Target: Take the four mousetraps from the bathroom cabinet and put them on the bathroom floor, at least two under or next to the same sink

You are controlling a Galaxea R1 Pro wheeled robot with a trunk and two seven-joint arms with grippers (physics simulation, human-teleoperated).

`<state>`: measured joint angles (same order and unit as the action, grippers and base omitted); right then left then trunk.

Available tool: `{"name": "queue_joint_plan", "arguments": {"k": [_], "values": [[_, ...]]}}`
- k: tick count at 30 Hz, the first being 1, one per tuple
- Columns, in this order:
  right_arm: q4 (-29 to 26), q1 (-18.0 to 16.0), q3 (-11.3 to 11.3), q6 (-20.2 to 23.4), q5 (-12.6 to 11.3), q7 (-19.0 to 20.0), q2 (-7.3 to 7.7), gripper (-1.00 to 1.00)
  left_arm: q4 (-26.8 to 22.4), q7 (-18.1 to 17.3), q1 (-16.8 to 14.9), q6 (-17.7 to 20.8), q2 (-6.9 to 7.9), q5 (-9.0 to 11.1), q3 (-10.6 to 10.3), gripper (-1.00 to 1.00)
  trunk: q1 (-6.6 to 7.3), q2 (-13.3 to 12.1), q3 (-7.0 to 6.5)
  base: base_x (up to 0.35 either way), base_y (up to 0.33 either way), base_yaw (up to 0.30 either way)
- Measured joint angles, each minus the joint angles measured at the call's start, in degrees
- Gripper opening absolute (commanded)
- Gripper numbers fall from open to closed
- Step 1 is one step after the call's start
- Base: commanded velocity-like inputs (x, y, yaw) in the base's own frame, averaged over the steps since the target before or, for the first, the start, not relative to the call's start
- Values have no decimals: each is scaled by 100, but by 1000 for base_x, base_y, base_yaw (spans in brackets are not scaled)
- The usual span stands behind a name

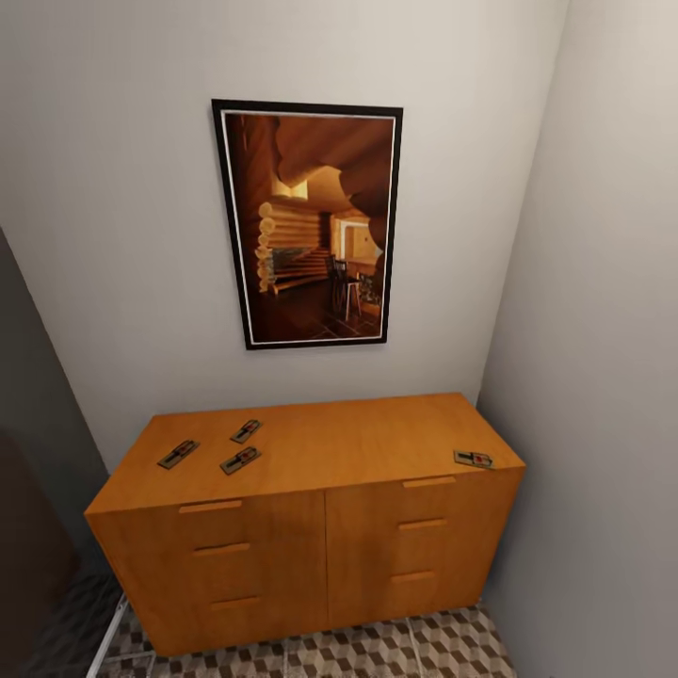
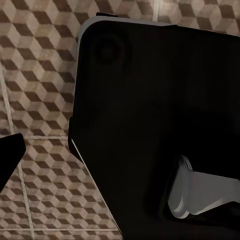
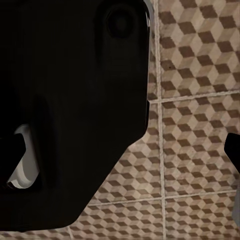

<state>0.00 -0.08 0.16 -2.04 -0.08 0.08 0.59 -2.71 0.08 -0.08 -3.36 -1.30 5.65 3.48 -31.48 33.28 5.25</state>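
Below my wrists lies the cube-patterned bathroom floor [image 2: 40, 100], my own dark body blocking much of it; I cannot tell how either gripper's fingers stand. Ahead, the orange cabinet [image 1: 311, 556] carries four mousetraps [image 1: 241, 460] on top: three clustered left, one [image 1: 474, 459] at the right front corner. Above hangs a framed picture [image 1: 311, 226].

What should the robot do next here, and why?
Probably roll closer to the cabinet and lift an arm toward the three mousetraps clustered on its left side. All four traps lie on the top, one apart at the right corner. Both wrist views face the floor, so the arms seem to hang low.
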Motion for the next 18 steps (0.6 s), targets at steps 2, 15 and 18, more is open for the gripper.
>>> {"name": "queue_joint_plan", "arguments": {"k": [2,15,18], "values": [[0,0,3,-1,0,0,-1,100,0,0,0,-1,0,0,0,100,44,-80,-19,0,0,0],[0,0,1,-5,0,0,1,100,0,2,0,1,0,1,0,100,330,-603,-135,0,0,0],[0,0,0,-5,0,0,1,100,0,2,0,2,0,0,0,100,396,-724,-162,0,0,0]]}}
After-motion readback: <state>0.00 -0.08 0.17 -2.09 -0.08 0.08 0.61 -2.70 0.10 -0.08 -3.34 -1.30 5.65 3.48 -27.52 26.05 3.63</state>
